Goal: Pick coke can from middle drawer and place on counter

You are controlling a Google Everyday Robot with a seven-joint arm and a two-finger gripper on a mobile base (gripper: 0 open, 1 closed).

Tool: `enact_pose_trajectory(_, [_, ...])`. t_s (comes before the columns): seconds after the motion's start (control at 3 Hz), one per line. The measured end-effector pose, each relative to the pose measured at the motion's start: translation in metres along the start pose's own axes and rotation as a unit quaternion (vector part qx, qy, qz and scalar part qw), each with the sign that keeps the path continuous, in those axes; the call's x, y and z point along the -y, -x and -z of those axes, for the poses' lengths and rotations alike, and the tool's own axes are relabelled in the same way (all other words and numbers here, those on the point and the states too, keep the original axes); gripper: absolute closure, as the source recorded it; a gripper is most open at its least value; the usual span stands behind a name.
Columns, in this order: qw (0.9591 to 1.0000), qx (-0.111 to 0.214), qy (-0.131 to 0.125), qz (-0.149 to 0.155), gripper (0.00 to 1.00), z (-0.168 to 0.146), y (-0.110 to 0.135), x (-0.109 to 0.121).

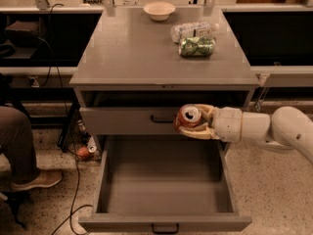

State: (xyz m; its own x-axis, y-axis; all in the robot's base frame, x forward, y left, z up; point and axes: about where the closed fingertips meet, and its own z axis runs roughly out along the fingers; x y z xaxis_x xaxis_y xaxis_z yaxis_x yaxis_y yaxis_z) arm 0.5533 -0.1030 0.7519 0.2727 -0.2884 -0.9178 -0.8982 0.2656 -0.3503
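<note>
My gripper (191, 121) reaches in from the right and is shut on the coke can (188, 116), a small red-orange can with a silver top and pull-tab. It holds the can in the air above the open middle drawer (166, 180), level with the grey drawer front above it (127, 120). The drawer's tray is pulled out wide and shows nothing inside. The counter (137, 50) is the flat grey top of the cabinet, above and behind the can.
On the counter's far side stand a white bowl (159, 10), a clear plastic bottle (193, 30) lying down and a green can on its side (197, 46). A seated person's leg and shoe (24, 155) are at the left. Cables run over the floor.
</note>
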Motion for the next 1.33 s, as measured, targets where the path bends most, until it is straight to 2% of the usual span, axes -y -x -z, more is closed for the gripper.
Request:
enact_pose_trajectory(0.33, [1.0000, 0.000, 0.000, 0.000, 1.00, 0.000, 0.000, 0.000])
enact_pose_trajectory(0.67, [1.0000, -0.006, -0.007, -0.001, 1.00, 0.011, 0.012, 0.013])
enact_pose_trajectory(1.33, [0.9981, -0.037, -0.044, 0.024, 1.00, 0.056, 0.071, 0.065])
